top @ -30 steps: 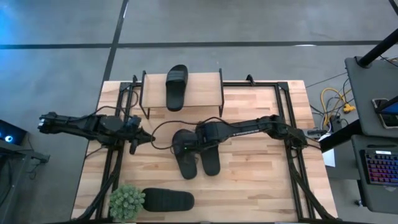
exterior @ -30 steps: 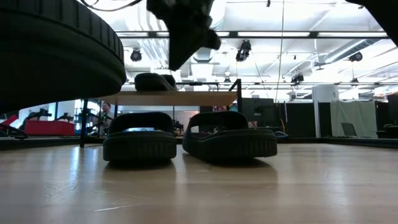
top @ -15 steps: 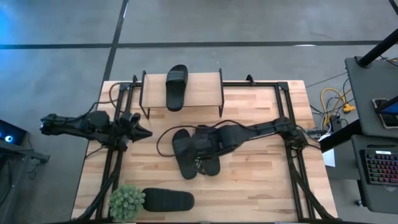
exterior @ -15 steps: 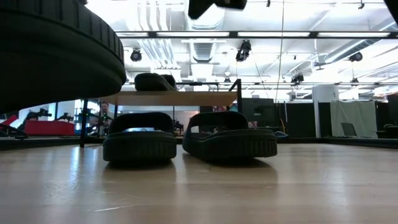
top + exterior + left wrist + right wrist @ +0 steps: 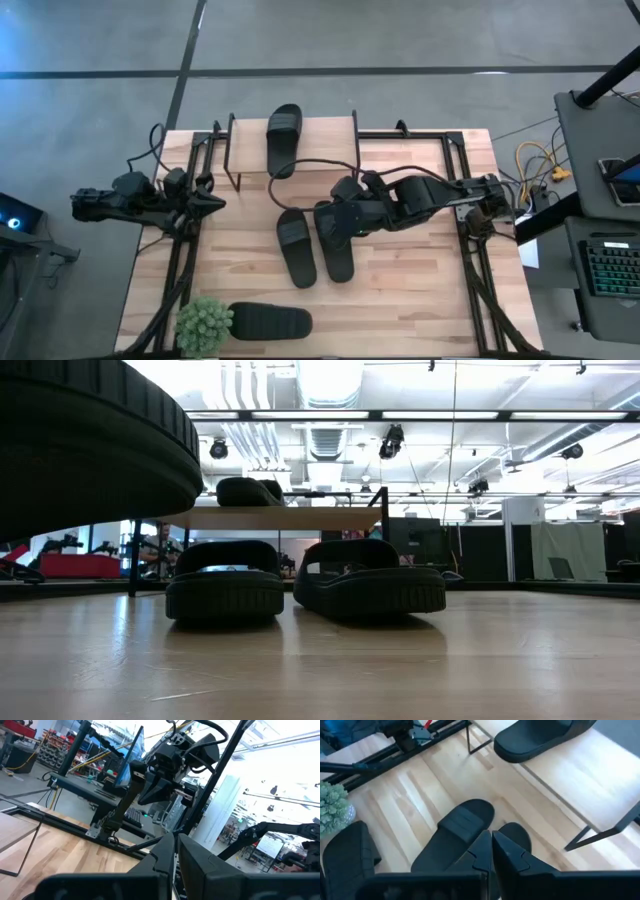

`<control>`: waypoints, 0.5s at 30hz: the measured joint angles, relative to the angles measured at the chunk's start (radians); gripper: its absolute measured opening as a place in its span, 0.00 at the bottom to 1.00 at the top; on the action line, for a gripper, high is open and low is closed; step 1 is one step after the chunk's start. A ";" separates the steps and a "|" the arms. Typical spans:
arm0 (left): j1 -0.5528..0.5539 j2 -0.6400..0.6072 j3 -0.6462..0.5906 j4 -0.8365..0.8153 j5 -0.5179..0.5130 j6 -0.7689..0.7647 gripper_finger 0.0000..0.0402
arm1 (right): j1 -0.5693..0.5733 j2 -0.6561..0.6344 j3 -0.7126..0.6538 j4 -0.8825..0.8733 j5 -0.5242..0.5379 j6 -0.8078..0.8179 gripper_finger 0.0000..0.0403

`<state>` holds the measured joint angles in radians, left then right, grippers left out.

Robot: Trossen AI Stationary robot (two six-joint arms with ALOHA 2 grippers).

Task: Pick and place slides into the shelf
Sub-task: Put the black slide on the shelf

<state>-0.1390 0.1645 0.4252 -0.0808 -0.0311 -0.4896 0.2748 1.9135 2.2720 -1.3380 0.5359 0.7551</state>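
High view shows the right gripper (image 5: pixel 330 222) with fingers together above two slides (image 5: pixel 297 246) lying side by side mid-table (one slide (image 5: pixel 283 139) rests on the shelf (image 5: pixel 330 140)), left gripper (image 5: pixel 212 201) closed near the table's left edge.

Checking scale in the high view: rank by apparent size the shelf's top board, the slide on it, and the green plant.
1. Light wood shelf top board
2. Black rubber slide sandal on it
3. Small green potted plant, looking wider than the slide but somewhat shorter
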 joint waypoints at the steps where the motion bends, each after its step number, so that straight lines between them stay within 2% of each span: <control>1: 0.000 -0.008 -0.002 -0.003 0.000 0.000 0.03 | -0.002 -0.001 0.000 -0.008 0.000 -0.001 0.02; 7: 0.000 -0.044 -0.004 -0.007 -0.002 0.000 0.03 | -0.020 0.013 -0.051 -0.049 -0.074 0.001 0.02; 10: 0.000 -0.053 -0.006 -0.008 -0.003 0.008 0.03 | -0.027 0.019 -0.127 -0.059 -0.154 0.005 0.02; 15: 0.000 -0.051 -0.007 -0.014 -0.003 0.010 0.03 | -0.027 0.021 -0.301 -0.050 -0.224 0.038 0.02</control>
<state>-0.1390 0.1134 0.4187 -0.0953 -0.0345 -0.4801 0.2482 1.9347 1.9713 -1.3877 0.3120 0.7928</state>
